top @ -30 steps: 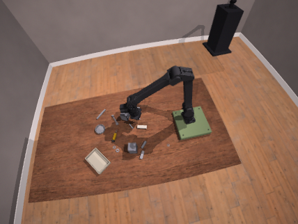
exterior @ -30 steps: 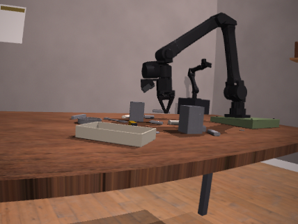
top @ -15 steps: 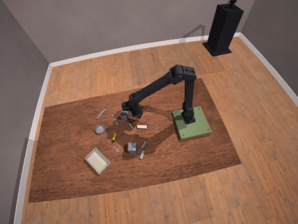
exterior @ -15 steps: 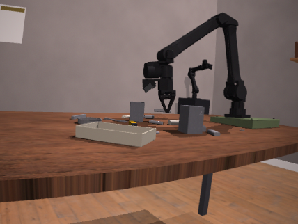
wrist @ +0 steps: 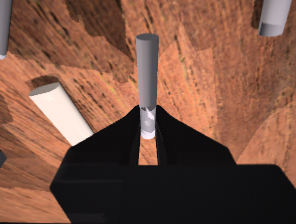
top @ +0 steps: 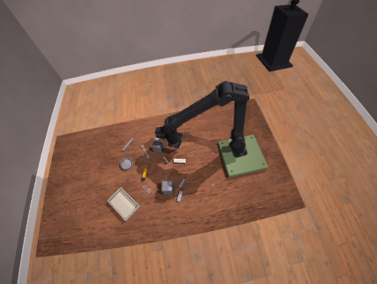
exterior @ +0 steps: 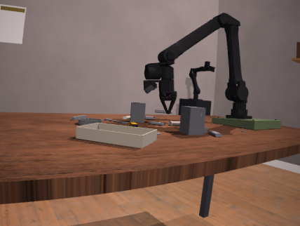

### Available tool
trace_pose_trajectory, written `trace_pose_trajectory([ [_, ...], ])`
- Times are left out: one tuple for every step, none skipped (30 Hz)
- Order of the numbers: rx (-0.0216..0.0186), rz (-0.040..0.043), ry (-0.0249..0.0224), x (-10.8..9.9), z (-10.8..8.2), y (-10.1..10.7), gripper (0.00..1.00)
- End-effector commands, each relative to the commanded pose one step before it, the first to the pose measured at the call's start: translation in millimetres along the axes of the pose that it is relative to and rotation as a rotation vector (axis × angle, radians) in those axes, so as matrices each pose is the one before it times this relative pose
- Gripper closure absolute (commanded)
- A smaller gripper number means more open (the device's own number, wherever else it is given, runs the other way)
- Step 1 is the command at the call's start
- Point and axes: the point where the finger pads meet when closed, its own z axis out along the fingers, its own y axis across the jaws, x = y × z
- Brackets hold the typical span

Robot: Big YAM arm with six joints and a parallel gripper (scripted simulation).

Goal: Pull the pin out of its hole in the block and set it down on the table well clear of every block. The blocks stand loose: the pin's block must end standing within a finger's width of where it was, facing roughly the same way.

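Above the counter (exterior: 42,147), off the wood, the grey pin (wrist: 147,70) hangs in the arm's grip, its long axis lying level, crosswise to the fingers. The fingers are nearly closed, clamped on one end of the pin, one dark pad on each side of the shaft, and the pin's free end touches nothing. From the exterior view the gripper (exterior: 168,105) hovers between the far grey block (exterior: 137,111) and the nearer grey block (exterior: 192,120), clear of both. Below and to one side lies a short white cylinder (wrist: 62,114), flat on the wood, close to the pin's line. Another grey peg (wrist: 274,17) shows at the upper corner of the wrist view. Toward the green base plate (top: 257,165) a stretch of bare wood opens up, apart from both blocks. The shallow cream tray (top: 114,204) sits well off by the counter's near side.
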Motion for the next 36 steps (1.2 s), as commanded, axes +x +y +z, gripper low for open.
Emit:
trace_pose_trajectory([
  [-0.01199,-0.01301,-0.04194,-5.23,-13.13,-0.05,1.00],
  [0.00000,0.00000,0.00000,0.00,0.00,0.00,1.00],
  [0.00001,-0.00003,0.00000,0.01,0.00,-0.05,1.00],
  [0.00003,-0.00019,-0.00003,0.03,0.00,-0.26,1.00],
  [0.00007,-0.00039,-0.00005,0.07,0.00,-0.53,1.00],
  [0.00010,-0.00055,-0.00008,0.10,-0.01,-0.75,1.00],
  [0.00011,-0.00060,-0.00008,0.11,-0.01,-0.82,1.00],
  [0.00010,-0.00055,-0.00007,0.10,-0.01,-0.74,1.00],
  [0.00007,-0.00039,-0.00005,0.07,0.00,-0.53,1.00],
  [0.00004,-0.00019,-0.00003,0.04,0.00,-0.26,1.00],
  [0.00001,-0.00003,0.00000,0.01,0.00,-0.05,1.00],
  [0.00000,0.00000,0.00000,0.00,0.00,0.00,1.00],
  [0.00000,0.00000,0.00000,0.00,0.00,0.00,1.00],
  [0.00000,0.00000,0.00000,0.00,0.00,0.00,1.00],
  [0.00000,0.00000,0.00000,0.00,0.00,0.00,1.00],
  [0.00000,0.00000,0.00000,0.00,0.00,0.00,1.00],
  [0.00000,0.00005,0.00004,0.02,0.01,-0.03,1.00],
  [-0.00001,0.00026,0.00024,0.08,0.08,-0.20,1.00],
  [-0.00003,0.00053,0.00048,0.17,0.17,-0.40,1.00],
  [-0.00004,0.00075,0.00068,0.24,0.24,-0.56,1.00],
  [-0.00004,0.00083,0.00075,0.27,0.26,-0.62,1.00],
  [-0.00004,0.00075,0.00068,0.24,0.24,-0.56,1.00],
  [-0.00003,0.00053,0.00048,0.18,0.17,-0.40,1.00],
  [-0.00001,0.00026,0.00024,0.09,0.08,-0.19,1.00],
  [0.00000,0.00005,0.00004,0.02,0.01,-0.03,1.00],
  [0.00000,0.00000,0.00000,0.00,0.00,0.00,1.00],
  [0.00000,0.00000,0.00000,0.00,0.00,0.00,1.00],
  [0.00000,0.00000,0.00000,0.00,0.00,0.00,1.00],
  [0.00000,0.00000,0.00000,0.00,0.00,0.00,1.00],
  [0.00000,0.00000,0.00000,0.00,0.00,0.00,1.00],
  [0.00000,0.00002,-0.00003,-0.01,0.09,0.00,1.00],
  [0.00000,0.00009,-0.00017,-0.06,0.51,0.01,1.00],
  [-0.00001,0.00018,-0.00035,-0.13,1.05,0.02,1.00],
  [-0.00001,0.00026,-0.00050,-0.18,1.47,0.03,1.00],
  [-0.00001,0.00028,-0.00055,-0.19,1.62,0.03,1.00],
  [-0.00001,0.00026,-0.00050,-0.17,1.47,0.02,1.00],
])
